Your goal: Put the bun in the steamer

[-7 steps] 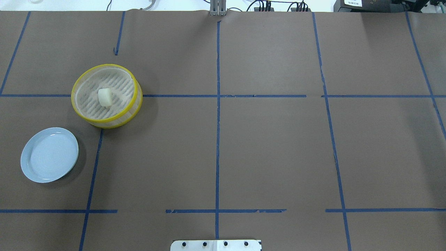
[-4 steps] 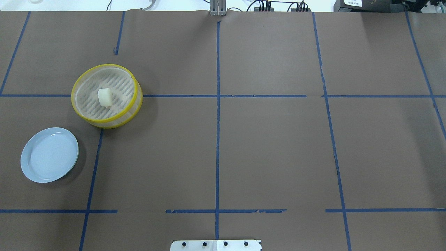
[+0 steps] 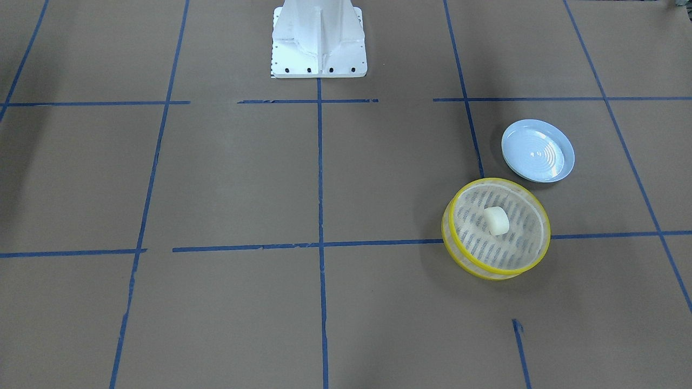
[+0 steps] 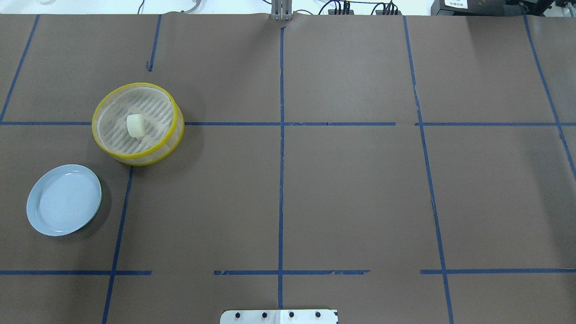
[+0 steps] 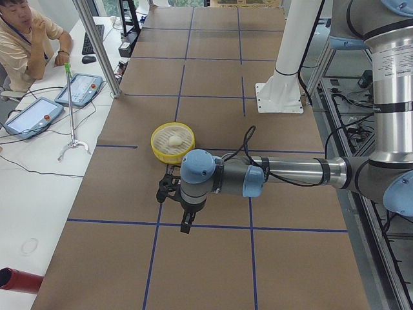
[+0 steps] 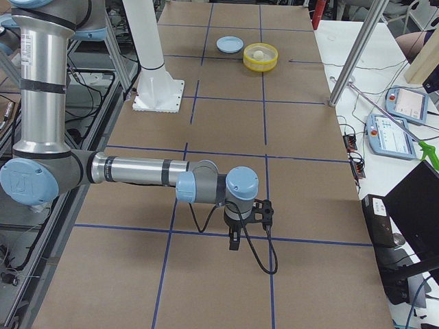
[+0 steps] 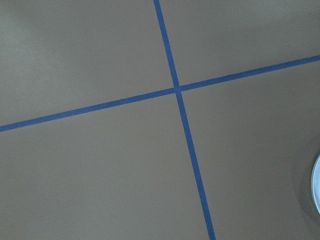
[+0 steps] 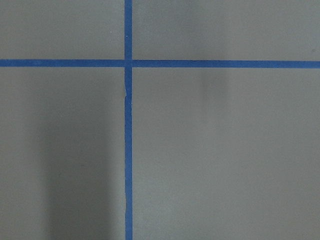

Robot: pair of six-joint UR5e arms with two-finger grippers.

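Note:
The cream-white bun [image 4: 135,125] lies near the middle of the yellow-rimmed steamer [image 4: 137,85] on the table's left half. It also shows in the front view, bun [image 3: 496,220] inside the steamer [image 3: 497,181]. My left gripper [image 5: 184,223] shows only in the exterior left view. It hangs over bare table, well short of the steamer [image 5: 155,139], and it is open. My right gripper [image 6: 234,240] shows only in the exterior right view, far from the steamer [image 6: 260,66]. It is open too.
A pale blue plate [image 4: 64,200] sits empty, nearer my base than the steamer; it also shows in the front view [image 3: 538,151]. Blue tape lines grid the brown table cover. The robot's white base [image 3: 318,38] stands at the table's edge. An operator sits at the far side [image 5: 26,39].

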